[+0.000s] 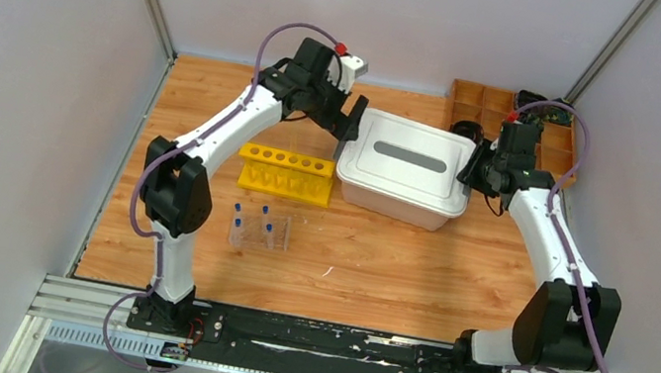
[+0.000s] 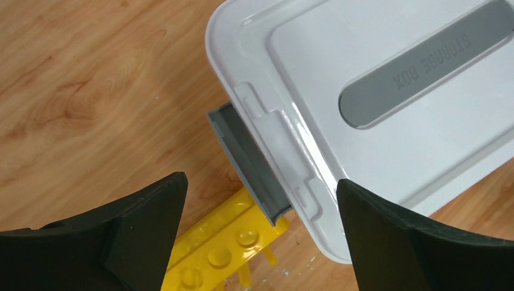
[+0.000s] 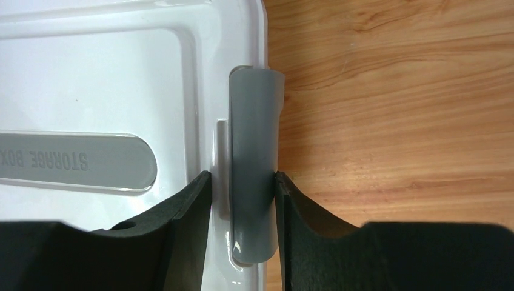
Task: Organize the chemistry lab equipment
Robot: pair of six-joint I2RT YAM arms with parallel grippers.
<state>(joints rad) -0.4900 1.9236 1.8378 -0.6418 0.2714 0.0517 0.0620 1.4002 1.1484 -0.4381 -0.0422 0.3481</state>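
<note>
Several small clear blue-capped tubes (image 1: pixel 262 216) stand in a clear plastic tube rack (image 1: pixel 282 236) on the table's left half, away from both grippers. My left gripper (image 1: pixel 354 118) is open over the left end of the white lid (image 1: pixel 406 158) of the pink tub (image 1: pixel 394 204). In the left wrist view its jaws (image 2: pixel 260 206) straddle a grey latch (image 2: pixel 248 157) that sticks out from the lid. My right gripper (image 1: pixel 472 164) is shut (image 3: pixel 242 182) on the grey latch (image 3: pixel 254 133) at the lid's right end. The white triangle, glass cups and round dish are not in view.
A yellow tube rack (image 1: pixel 286 171) stands just left of the tub, and its end shows under my left gripper (image 2: pixel 230 242). A brown wooden compartment tray (image 1: pixel 495 104) sits at the back right behind the right arm. Grey walls close in on both sides.
</note>
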